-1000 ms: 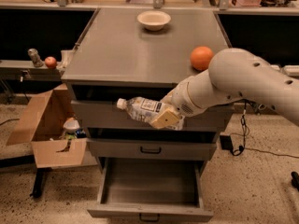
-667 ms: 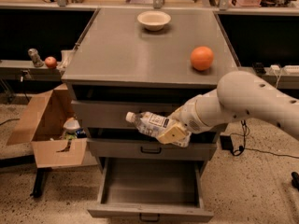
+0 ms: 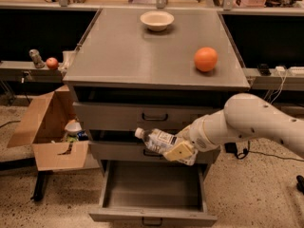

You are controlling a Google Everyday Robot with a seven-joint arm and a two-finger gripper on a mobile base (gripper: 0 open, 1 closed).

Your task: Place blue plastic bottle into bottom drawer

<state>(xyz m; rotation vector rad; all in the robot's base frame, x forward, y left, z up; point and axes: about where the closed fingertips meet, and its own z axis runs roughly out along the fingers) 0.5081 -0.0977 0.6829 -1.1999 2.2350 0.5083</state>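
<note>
Fingers (image 3: pixel 179 152) of the gripper (image 3: pixel 176 149) are clamped shut around the blue plastic bottle (image 3: pixel 156 139), tan pad pressed against the label end. The whole thing hangs in front of the bench (image 3: pixel 118 56), level with the middle drawer (image 3: pixel 114 151).

The bottle is lying roughly sideways in the grip, white cap pointing left and tilted up a bit. It's in the air and not touching anything but the gripper, as far as I can see. It sits above the bottom drawer (image 3: pixel 152 213), which is pulled right out with its plain grey inside showing. So the bottle is over the drawer, not in it.

The white arm (image 3: pixel 256 122) comes in from the right side, crossing in front of the cabinet's right edge.

Up on the bench top there's an orange (image 3: pixel 205 59) near the right side and a pale bowl (image 3: pixel 157 20) toward the back, well apart from each other. An open cardboard box (image 3: pixel 47 127) stands on the floor to the left, just beside the drawers.
</note>
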